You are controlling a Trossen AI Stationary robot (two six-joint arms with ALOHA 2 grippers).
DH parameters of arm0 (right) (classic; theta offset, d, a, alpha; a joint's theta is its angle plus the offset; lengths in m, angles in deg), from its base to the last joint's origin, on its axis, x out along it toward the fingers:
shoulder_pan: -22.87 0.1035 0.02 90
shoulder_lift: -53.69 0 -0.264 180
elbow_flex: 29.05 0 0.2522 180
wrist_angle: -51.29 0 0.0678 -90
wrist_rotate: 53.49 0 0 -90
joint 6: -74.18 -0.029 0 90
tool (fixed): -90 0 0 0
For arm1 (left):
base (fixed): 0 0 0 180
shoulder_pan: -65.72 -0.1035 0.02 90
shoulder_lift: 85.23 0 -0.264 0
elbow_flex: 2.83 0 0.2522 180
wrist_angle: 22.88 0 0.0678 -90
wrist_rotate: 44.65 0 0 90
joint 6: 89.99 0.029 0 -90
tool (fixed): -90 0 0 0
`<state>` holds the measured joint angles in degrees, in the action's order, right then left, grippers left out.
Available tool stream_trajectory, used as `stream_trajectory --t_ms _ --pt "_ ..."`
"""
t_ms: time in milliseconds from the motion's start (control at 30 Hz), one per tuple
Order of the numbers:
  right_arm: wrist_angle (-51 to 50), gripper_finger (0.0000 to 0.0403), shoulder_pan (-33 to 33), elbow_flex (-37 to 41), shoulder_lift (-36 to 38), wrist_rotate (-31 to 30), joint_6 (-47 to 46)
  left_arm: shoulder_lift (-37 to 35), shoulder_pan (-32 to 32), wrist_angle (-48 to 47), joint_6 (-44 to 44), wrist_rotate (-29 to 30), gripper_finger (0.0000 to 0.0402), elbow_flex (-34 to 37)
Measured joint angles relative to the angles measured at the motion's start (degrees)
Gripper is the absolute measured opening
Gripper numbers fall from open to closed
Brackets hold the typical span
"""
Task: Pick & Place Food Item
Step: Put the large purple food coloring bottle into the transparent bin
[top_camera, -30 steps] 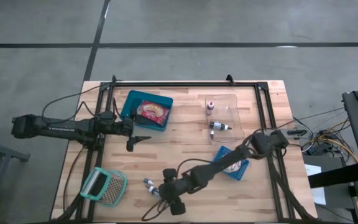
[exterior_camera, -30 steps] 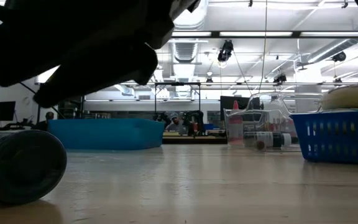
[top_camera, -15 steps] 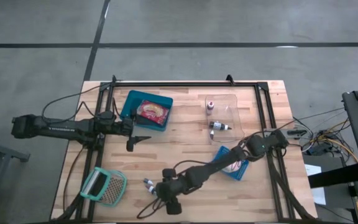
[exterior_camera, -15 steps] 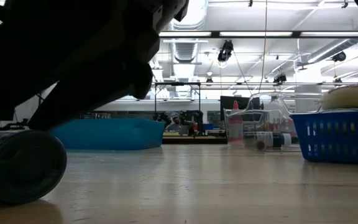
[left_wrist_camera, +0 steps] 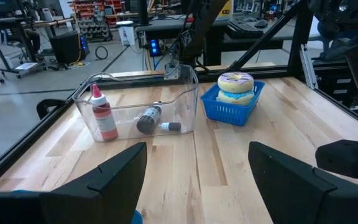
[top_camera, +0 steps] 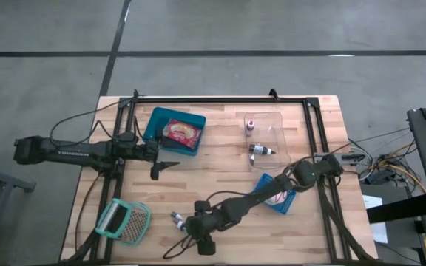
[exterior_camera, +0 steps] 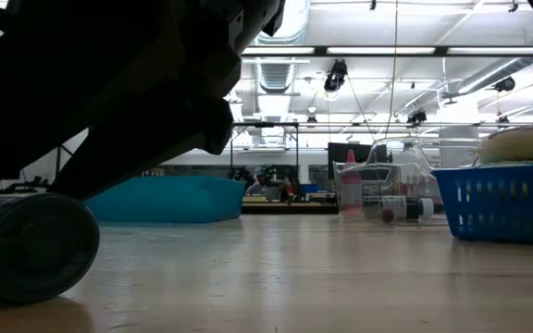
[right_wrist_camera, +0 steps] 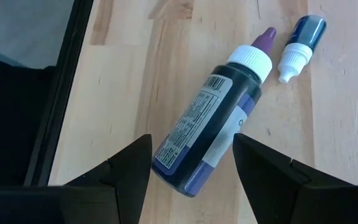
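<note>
A dark purple bottle (right_wrist_camera: 213, 134) with a white cap lies on its side on the wood near the table's near edge; it also shows in the low view (exterior_camera: 28, 248). A small blue dropper bottle (right_wrist_camera: 300, 38) lies beside the purple bottle's cap. My right gripper (right_wrist_camera: 191, 140) is open and low over the purple bottle, with a finger on either side of its base end; I see no contact. My left gripper (left_wrist_camera: 197, 149) is open and empty above the table's left middle (top_camera: 163, 168). A frosted donut (left_wrist_camera: 235, 87) sits in a blue basket (left_wrist_camera: 232, 107).
A teal tray (top_camera: 173, 131) with a red food item stands at the far left. A clear bin (left_wrist_camera: 138, 106) holds a red bottle and small bottles. A teal basket (top_camera: 123, 222) lies at the near left. A black frame rail (right_wrist_camera: 61, 93) runs beside the purple bottle.
My right gripper has gone down and a little toward the table's left edge, closer to the purple bottle. The bottle has not moved.
</note>
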<state>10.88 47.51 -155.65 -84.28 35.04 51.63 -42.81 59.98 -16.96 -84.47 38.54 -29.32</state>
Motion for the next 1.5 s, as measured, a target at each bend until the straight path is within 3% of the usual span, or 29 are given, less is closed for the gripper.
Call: stream_trajectory --t_ms 767,1267,1500 --pt "6.3 0.0220 -0.1 4.5 0.0 -0.4 1.1 0.0 0.0 0.1 0.0 0.0 0.0284 0.0" --pt "6.0 0.0124 0.6 3.5 -2.7 0.5 8.0 0.0 0.0 0.3 -0.3 0.0 0.0284 0.3" --pt "3.8 0.0123 1.6 3.5 -1.9 -1.5 8.0 0.0 0.0 2.0 -0.5 0.0 0.0284 1.5"
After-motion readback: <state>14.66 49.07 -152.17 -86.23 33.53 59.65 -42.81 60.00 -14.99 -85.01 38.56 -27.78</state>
